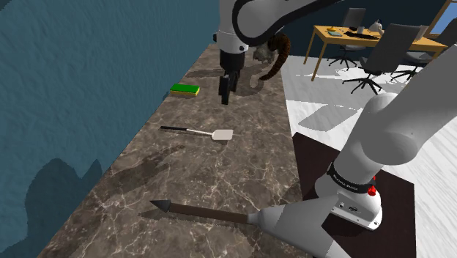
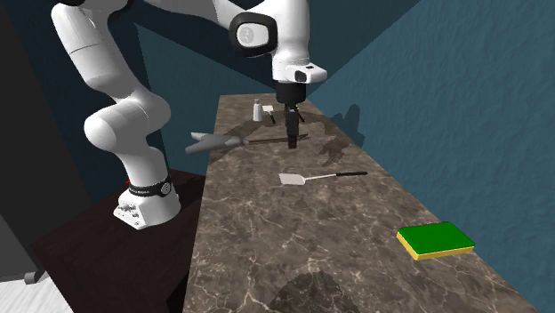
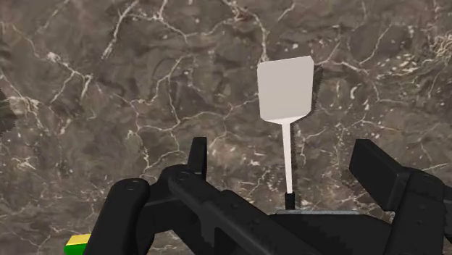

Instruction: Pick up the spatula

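The spatula [image 1: 220, 135] lies flat on the brown marbled counter [image 1: 146, 183], with a white square blade, a thin white neck and a black handle pointing toward the blue wall. In the second exterior view the spatula [image 2: 295, 179] lies mid-counter. My black gripper [image 1: 225, 97] hangs above the counter, a little beyond the spatula, pointing down. It also hovers well above the surface in the second exterior view, gripper [image 2: 292, 142]. In the wrist view the spatula [image 3: 287, 90] lies below the open gripper [image 3: 287, 165], its fingers [image 3: 198, 156] apart and holding nothing.
A green and yellow sponge [image 1: 185, 90] lies near the wall, also seen as the sponge [image 2: 436, 240]. A long dark tool with grey ends [image 1: 209, 213] lies by the stand. A small white shaker [image 2: 255, 110] stands at the counter's far end. A desk with chairs [image 1: 366, 44] stands beyond.
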